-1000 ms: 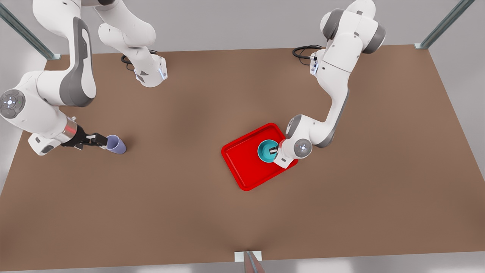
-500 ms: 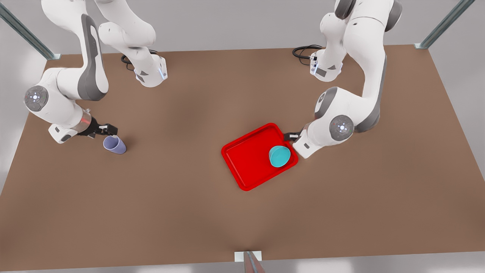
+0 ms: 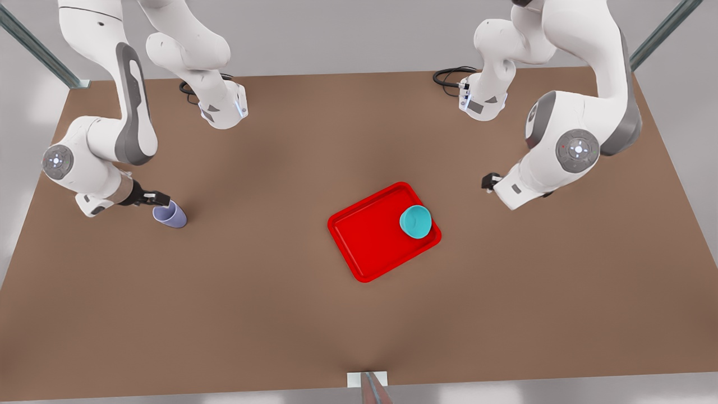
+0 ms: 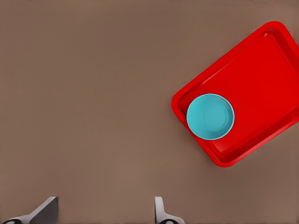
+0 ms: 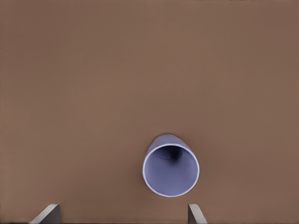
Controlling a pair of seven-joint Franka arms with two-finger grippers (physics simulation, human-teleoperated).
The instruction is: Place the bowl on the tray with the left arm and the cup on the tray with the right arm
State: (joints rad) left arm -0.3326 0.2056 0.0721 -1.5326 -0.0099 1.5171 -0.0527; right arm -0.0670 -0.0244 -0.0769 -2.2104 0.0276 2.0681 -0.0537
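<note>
Nearest the camera, the flat bright red rectangular tray (image 3: 364,241) lies on the brown worktop (image 3: 280,314). The small round teal bowl (image 3: 415,221) sits upright inside its rim, in the corner toward the front view's right. That half of the job looks done.

Well off the tray toward the front view's left stands the pale lavender tapered cup (image 3: 170,215), upright on the worktop, mouth open to the right wrist camera. This is the step in hand.

Just behind the cup hangs the right gripper (image 3: 162,198), close over its rim. Its fingers (image 5: 49,212) are spread wide, grasping nothing, and one pad shows on either side of the cup in the wrist view. The cup lies far nearer one pad than the other, so I'd centre it first. Then come down until the pads flank the wall below the rim, and close gently. The wall tapers, so a high or skewed pinch could squirt it out or tip it.

For the carry, I'd aim at the bare red floor of the tray, away from the bowl's corner, and set the cup down flat before letting go.

Farthest back, beyond the tray toward the front view's right, the left gripper (image 3: 487,180) waits clear of the tray. Its fingers (image 4: 46,210) are parted and empty.
</note>
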